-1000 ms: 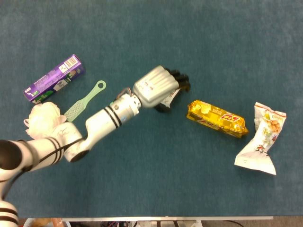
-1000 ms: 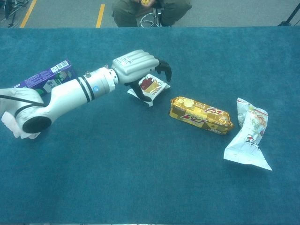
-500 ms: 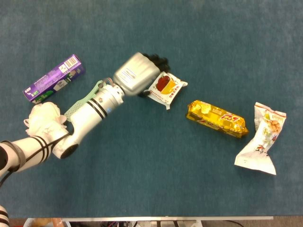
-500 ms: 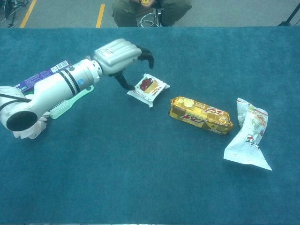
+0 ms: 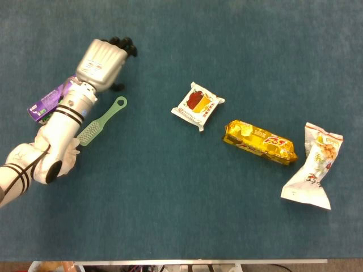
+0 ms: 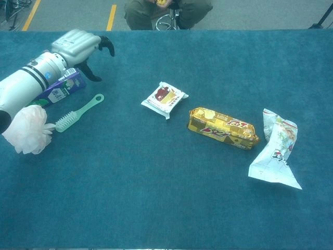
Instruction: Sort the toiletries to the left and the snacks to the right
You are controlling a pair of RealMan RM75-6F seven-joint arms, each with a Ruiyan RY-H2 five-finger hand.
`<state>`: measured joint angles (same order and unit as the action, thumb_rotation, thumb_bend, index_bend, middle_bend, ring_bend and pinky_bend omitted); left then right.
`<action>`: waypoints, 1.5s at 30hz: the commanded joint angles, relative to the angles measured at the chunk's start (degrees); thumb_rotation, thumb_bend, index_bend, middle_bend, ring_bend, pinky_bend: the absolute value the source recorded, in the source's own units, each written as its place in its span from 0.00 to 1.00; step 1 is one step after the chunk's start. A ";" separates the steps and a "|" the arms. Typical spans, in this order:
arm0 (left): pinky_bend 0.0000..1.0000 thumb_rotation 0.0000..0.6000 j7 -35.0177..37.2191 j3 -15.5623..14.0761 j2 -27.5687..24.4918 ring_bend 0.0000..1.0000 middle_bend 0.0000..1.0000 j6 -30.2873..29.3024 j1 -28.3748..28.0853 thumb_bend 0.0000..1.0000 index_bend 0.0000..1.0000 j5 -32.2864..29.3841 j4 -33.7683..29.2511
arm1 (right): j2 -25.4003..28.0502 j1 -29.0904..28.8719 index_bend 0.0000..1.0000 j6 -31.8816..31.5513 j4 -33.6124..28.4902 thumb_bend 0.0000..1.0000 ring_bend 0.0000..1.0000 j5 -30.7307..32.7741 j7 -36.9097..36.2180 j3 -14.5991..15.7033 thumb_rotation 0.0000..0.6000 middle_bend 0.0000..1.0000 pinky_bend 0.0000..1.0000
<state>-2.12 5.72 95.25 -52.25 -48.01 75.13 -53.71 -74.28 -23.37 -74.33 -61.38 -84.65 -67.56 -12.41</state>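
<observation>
- Left hand (image 6: 80, 44) hangs over the far left of the table, fingers curled loosely with gaps between them, holding nothing. Right hand is in neither view.
- Change: a second ago this hand was over the small white snack packet (image 5: 198, 106) mid-table; half a second ago it was already pulling off it. The packet now lies alone, just left of the gold one.
- Reading: packet released, arm retreating; sorting looks nearly or fully complete.
- Directly under the hand and forearm: purple toothpaste box (image 6: 61, 90), rigid printed cardboard, partly hidden in the head view.
- Just beside it: mint-green brush (image 5: 101, 121), hard plastic, long flat handle with a hanging hole, bristle end nearest the pale pink bath pouf (image 6: 28, 131), a soft ruffled mesh ball.
- Well to the right: gold foil biscuit pack (image 5: 260, 142), glossy, crinkled, oblong.
- Furthest right: white snack bag (image 5: 313, 168), thin film, puffed, pinched at the middle.
- Table (image 5: 170, 215): teal, carpet-like nap.
</observation>
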 commanded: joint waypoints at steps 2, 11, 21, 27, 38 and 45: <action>0.47 1.00 0.09 0.34 0.15 0.28 0.25 -2.34 1.22 0.11 0.31 0.73 3.05 | -0.68 -1.09 0.43 1.02 0.41 0.00 0.36 -0.85 1.45 0.70 1.00 0.44 0.52; 0.46 1.00 -1.05 1.83 -6.36 0.27 0.24 -6.07 7.73 0.11 0.31 -3.23 1.59 | -1.43 -5.92 0.43 2.16 0.30 0.00 0.36 -7.17 4.98 3.36 1.00 0.44 0.52; 0.45 1.00 -0.26 2.60 -15.09 0.27 0.24 -15.82 18.81 0.11 0.31 -6.55 -7.43 | -3.68 -17.99 0.43 10.80 -0.82 0.00 0.33 -14.57 17.30 5.77 1.00 0.42 0.46; 0.45 1.00 -1.45 2.35 -19.12 0.27 0.24 -22.81 24.35 0.11 0.31 -6.14 -14.59 | -8.28 -25.00 0.43 16.54 2.35 0.00 0.32 -16.42 22.49 6.67 1.00 0.41 0.44; 0.44 1.00 -2.81 3.52 -22.20 0.27 0.23 -26.10 29.99 0.11 0.31 -9.17 -16.68 | -18.50 -32.95 0.43 19.23 16.74 0.00 0.28 -20.75 21.44 12.07 1.00 0.38 0.37; 0.44 1.00 -1.37 4.01 -22.17 0.27 0.23 -24.24 30.96 0.11 0.31 -9.67 -14.18 | -24.59 -35.78 0.43 18.24 26.27 0.00 0.25 -22.81 17.25 16.17 1.00 0.35 0.34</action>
<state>-3.84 9.68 73.04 -76.85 -17.21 65.45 -68.22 -96.73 -57.89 -55.71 -37.70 -106.46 -48.66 2.06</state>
